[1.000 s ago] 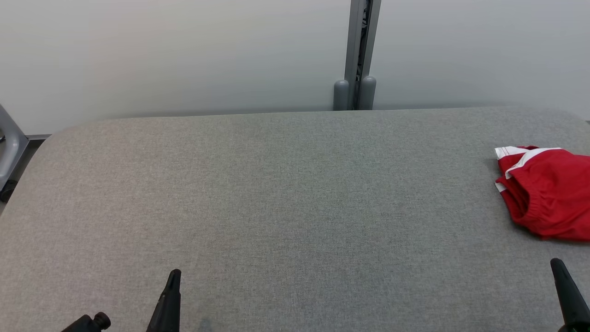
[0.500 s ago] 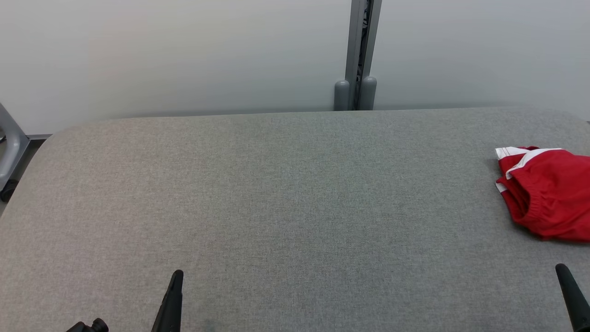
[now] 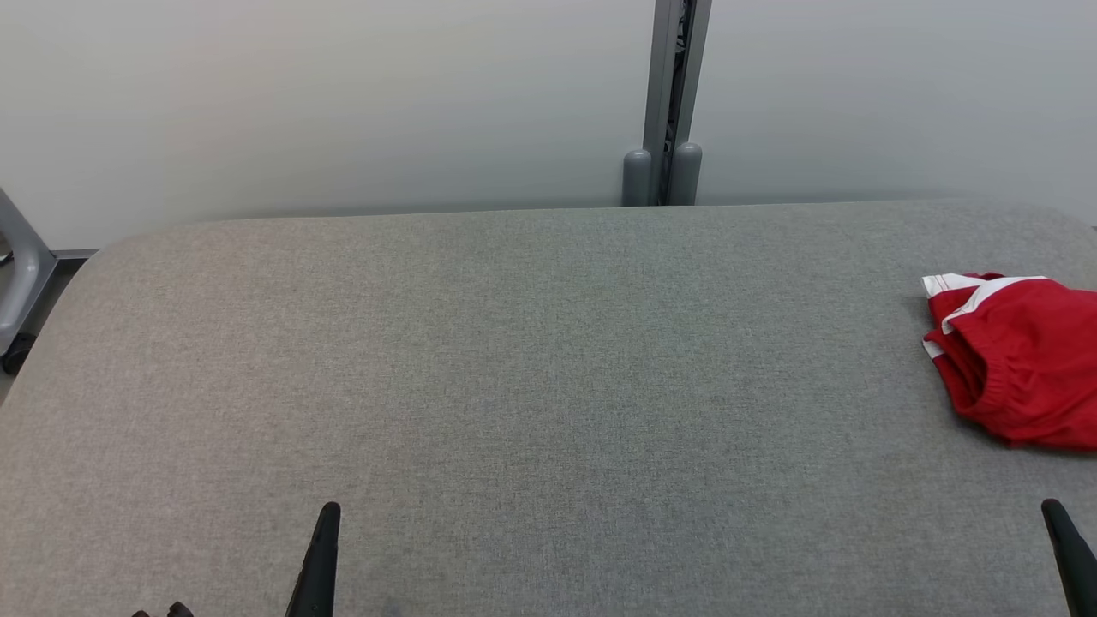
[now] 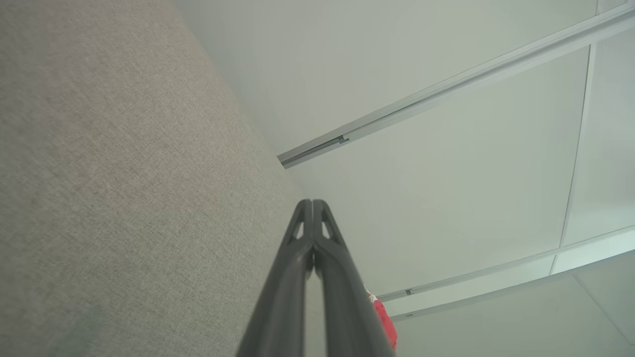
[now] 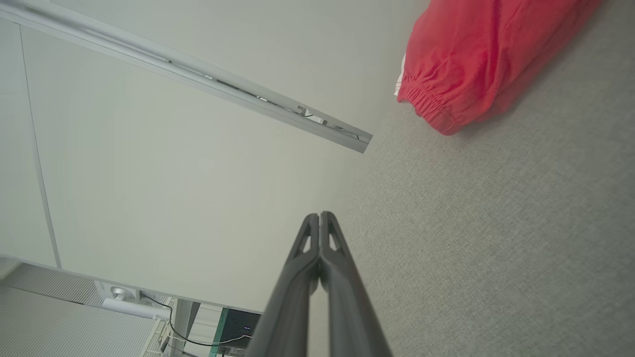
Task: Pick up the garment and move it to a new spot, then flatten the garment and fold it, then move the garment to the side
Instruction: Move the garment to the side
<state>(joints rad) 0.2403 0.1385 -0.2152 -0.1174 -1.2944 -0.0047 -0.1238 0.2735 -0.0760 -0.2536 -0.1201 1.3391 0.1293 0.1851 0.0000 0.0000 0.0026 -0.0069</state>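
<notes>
A red garment (image 3: 1020, 360) with white trim lies folded in a compact bundle at the far right of the grey table (image 3: 531, 360); its elastic waistband shows in the right wrist view (image 5: 476, 54), and a red sliver of it (image 4: 384, 322) peeks past the fingers in the left wrist view. My left gripper (image 3: 326, 523) sits low near the table's front edge, its jaws pressed together with nothing held (image 4: 312, 202). At the lower right corner stands my right gripper (image 3: 1052, 512), below the garment and apart from it, also shut and empty (image 5: 320, 215).
A pale wall with a grey vertical post (image 3: 668, 103) runs behind the table. A grey chair leg with a castor (image 3: 17, 300) stands off the left edge. The table's rounded back left corner (image 3: 111, 244) is in sight.
The right gripper has slid down a little toward the bottom edge of the head view, the tip of the left one hardly at all. The garment has not moved.
</notes>
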